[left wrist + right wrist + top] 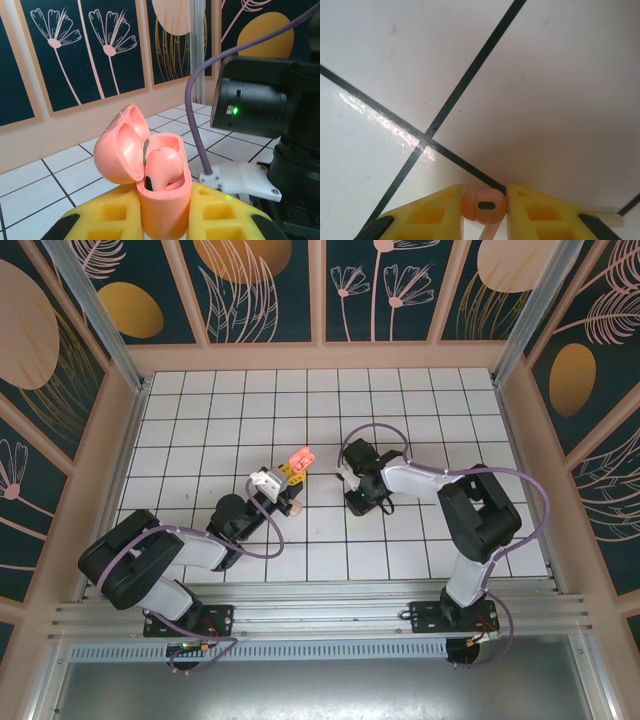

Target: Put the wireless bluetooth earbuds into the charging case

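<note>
Above tiles [545, 75]: right gripper [484, 201] points down, pinching earbud [482, 206].

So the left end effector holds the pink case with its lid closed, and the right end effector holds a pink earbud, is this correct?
Not quite: the lid is open, not closed. The left wrist view shows the left end effector holding the pink case with its lid tipped back. The right end effector does hold a pink earbud.
</note>
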You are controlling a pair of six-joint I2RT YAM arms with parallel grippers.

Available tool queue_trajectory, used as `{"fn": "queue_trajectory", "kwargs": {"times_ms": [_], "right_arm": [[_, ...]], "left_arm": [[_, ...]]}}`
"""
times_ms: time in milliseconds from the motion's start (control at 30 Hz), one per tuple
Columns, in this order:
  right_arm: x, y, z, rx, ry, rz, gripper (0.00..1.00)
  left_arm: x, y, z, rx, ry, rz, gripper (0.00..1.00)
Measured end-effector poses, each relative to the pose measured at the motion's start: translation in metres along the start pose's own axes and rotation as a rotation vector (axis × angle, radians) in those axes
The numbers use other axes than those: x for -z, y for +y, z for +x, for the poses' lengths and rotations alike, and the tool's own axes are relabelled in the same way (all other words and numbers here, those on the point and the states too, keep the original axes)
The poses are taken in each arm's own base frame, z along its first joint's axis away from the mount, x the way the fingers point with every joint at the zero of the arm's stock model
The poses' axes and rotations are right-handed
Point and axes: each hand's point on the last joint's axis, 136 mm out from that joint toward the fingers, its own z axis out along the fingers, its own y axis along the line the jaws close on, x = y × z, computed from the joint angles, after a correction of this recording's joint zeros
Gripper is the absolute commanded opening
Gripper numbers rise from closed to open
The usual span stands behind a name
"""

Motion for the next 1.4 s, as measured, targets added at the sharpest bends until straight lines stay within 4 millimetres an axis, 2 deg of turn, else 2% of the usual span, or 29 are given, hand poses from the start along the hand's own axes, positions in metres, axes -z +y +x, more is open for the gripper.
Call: {"fn": "queue_trajectory", "kwargs": {"times_ms": [100,167,300,367,533,667,933,1167,1400], "right_arm": [[0.017,-0.003,-0.011,-0.038,-0.092,0.003,0.25],[0.036,-0.005,-0.022,-0.063,-0.182,0.002,0.24],[0.082,-0.005,-0.051,-0.1,-0.399,-0.006,0.24],[0.112,-0.003,-0.067,-0.105,-0.535,-0.017,0.24],[0.174,0.005,-0.092,-0.094,-0.804,-0.065,0.23],[0.208,0.015,-0.106,-0.056,-0.954,-0.108,0.23],[0.224,0.043,-0.118,0.034,-1.056,-0.208,0.23],[0.213,0.059,-0.125,0.079,-1.05,-0.274,0.23],[0.205,0.063,-0.126,0.09,-1.034,-0.297,0.23]], "left_arm": [[-0.001,0.0,0.002,0.004,0.006,0.002,0.07],[-0.003,-0.001,0.002,0.011,0.007,0.008,0.06],[-0.008,-0.005,0.001,0.029,0.004,0.033,0.06],[-0.01,-0.008,0.002,0.042,0.004,0.048,0.06],[-0.015,-0.013,-0.001,0.06,-0.004,0.08,0.06],[-0.018,-0.016,-0.004,0.074,-0.012,0.102,0.06],[-0.024,-0.021,-0.01,0.128,-0.022,0.134,0.06],[-0.026,-0.021,-0.01,0.154,-0.015,0.137,0.06],[-0.026,-0.021,-0.01,0.166,-0.014,0.137,0.06]]}}
